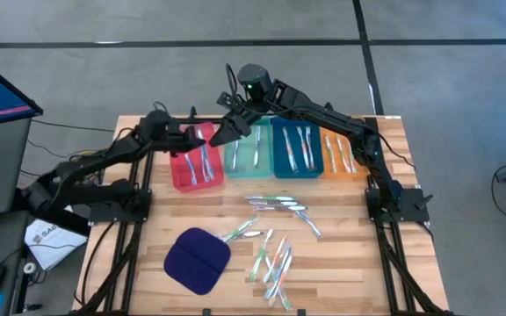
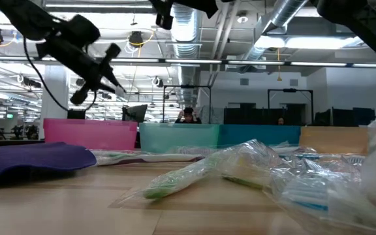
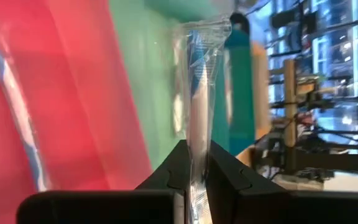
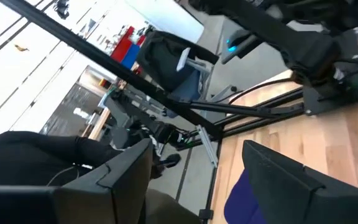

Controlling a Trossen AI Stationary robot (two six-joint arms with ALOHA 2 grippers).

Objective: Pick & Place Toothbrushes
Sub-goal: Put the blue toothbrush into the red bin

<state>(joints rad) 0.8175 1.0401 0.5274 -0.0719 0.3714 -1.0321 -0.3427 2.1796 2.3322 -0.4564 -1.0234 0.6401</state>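
1. Table [image 1: 341,290]: light wood, fills the centre of the high view. Along its upper edge sits a row of trays: red tray [image 1: 183,172], teal tray [image 1: 249,158], blue tray [image 1: 297,151], orange tray [image 1: 345,158].
2. Dark blue cloth pad [image 1: 198,260]: lower left of the table, nothing on it.
3. Left gripper [image 1: 202,138]: above the red tray near the red/teal boundary, upper centre of the high view. Clamped on a wrapped toothbrush [image 3: 197,93]; left wrist view shows the clear sleeve running out from between the closed fingers.
4. Right gripper [image 1: 225,133]: just beside the left one, over the teal tray's left end. Fingers spread, nothing between them in the right wrist view.
5. Loose toothbrushes [image 1: 275,259]: scattered lower centre of the table, a few more near mid-table [image 1: 279,204]. Several already lie in each tray.
6. Handling, my read: very light, stiff thin handle inside a slick crinkly film sleeve. Film can slide on the brush, so pinch across the handle mid-length, not the loose wrapper end. Not fragile.
7. View differences: high view gives the tray order and both arms' positions but not the grip. Left wrist view alone confirms the hold. Low view shows the wrapper [image 2: 240,166] up close, and the tray walls only edge-on.
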